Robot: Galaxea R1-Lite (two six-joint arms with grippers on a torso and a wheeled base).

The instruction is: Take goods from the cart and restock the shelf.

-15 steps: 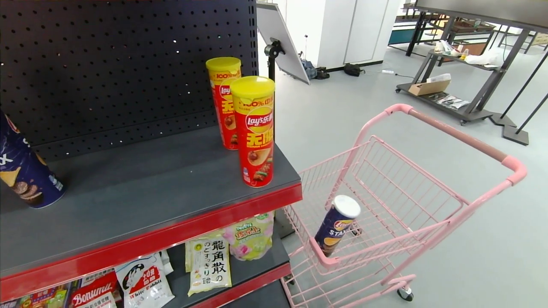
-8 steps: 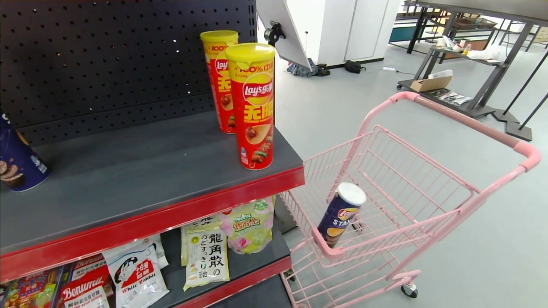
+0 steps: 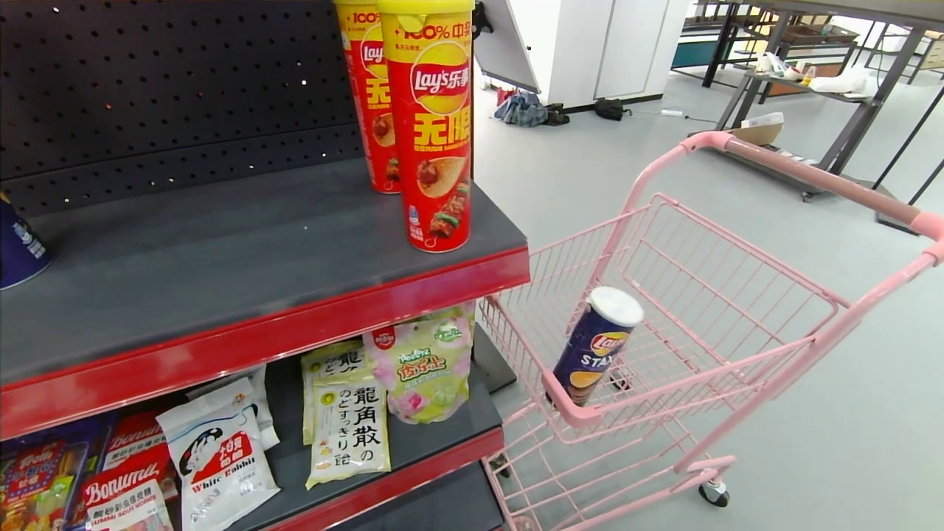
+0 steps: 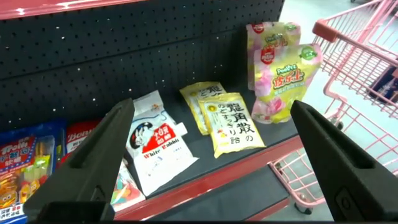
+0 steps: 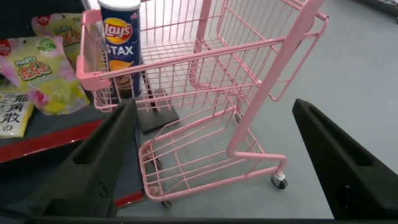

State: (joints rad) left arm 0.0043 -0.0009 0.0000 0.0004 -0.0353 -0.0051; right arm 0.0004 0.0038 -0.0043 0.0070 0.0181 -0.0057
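A pink wire cart stands right of the shelf, against its end. One dark blue chip can with a white lid leans in the cart's near corner; the right wrist view shows the same can behind the cart's rim. Two red cans with yellow lids stand at the right end of the grey upper shelf board. Another blue can sits at its far left. My left gripper hangs open in front of the lower shelf. My right gripper is open just outside the cart.
Snack bags lie on the lower shelf, among them a yellow-white pouch and a pink-green one. A black pegboard backs the shelf. Metal racks stand far right; grey floor lies open beyond the cart.
The head camera has tilted down and closer, so the shelf and cart sit higher in the picture and the lower shelf shows more. The goods themselves have not moved.
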